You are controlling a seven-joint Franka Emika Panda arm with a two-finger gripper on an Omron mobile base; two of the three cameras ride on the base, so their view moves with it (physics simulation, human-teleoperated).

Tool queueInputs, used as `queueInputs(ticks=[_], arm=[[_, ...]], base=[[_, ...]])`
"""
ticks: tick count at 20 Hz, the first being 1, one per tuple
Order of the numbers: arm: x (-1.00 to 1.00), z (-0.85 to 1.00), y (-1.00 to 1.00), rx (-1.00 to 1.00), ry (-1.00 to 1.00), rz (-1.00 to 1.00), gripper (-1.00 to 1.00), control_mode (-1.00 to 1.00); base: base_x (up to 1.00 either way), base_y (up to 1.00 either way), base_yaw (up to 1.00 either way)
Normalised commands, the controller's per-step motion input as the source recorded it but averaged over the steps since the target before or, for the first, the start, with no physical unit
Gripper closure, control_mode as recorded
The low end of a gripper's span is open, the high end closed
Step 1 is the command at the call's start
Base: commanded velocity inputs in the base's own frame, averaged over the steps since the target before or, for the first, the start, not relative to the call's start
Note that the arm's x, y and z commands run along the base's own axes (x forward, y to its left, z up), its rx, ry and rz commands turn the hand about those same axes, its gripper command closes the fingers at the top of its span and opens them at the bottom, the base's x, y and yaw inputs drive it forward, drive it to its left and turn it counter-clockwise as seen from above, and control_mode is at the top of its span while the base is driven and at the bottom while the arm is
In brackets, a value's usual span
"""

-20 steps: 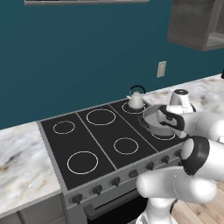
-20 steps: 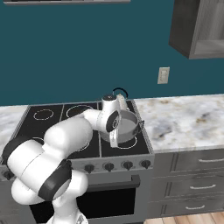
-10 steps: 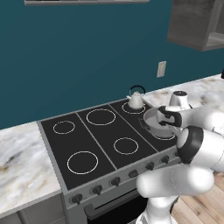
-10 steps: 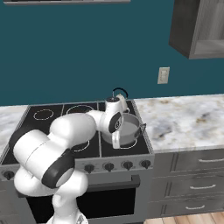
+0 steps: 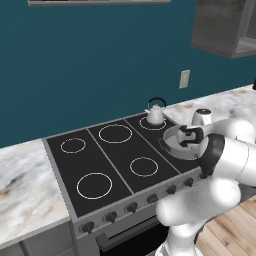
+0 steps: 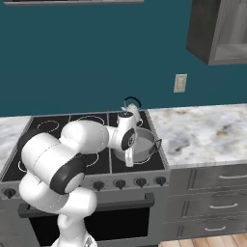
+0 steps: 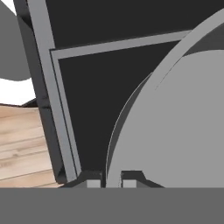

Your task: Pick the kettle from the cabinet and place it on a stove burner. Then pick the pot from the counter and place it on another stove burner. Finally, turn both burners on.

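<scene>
Nearest to us in the hand view, the gripper has its two dark tips pinched narrow on the thin rim of the pot, one tip on each side of the wall, so we read it as holding the pot. Under the rim we see black cooktop glass and its grey frame, with wood floor past the stove's edge.

From the base views, the gripper sits at the pot's rim over the front right part of the cooktop. The pot is upright at the stove's right front corner, next to the marble counter; whether it rests on the glass or hangs just above, we cannot tell.

Behind it, the kettle stands upright on the back right burner ring, well apart from the gripper. The kettle's black handle shows just behind the wrist. Dark knobs line the stove front.

Farthest, the cabinet hangs on the teal wall at upper right, above an outlet.
</scene>
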Motion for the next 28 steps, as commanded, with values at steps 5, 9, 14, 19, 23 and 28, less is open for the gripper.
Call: queueInputs(ticks=[5,9,14,19,23,28], arm=[[0.09,-0.18,-0.14,0.0,0.0,-0.02,1.0,-1.0],[0.11,-0.11,-0.16,0.0,0.0,-0.02,1.0,-1.0],[0.22,-0.15,-0.04,0.0,0.0,0.0,1.0,-1.0],[0.18,-0.17,-0.01,0.0,0.0,0.0,1.0,-1.0],[0.05,-0.16,-0.06,0.0,0.0,0.0,1.0,-1.0],[0.0,-0.11,-0.05,0.0,0.0,0.0,1.0,-1.0]], base=[[0.0,0.0,0.0],[0.0,0.0,0.0],[0.0,0.0,0.0],[0.0,0.0,0.0],[0.0,0.0,0.0],[0.0,0.0,0.0]])
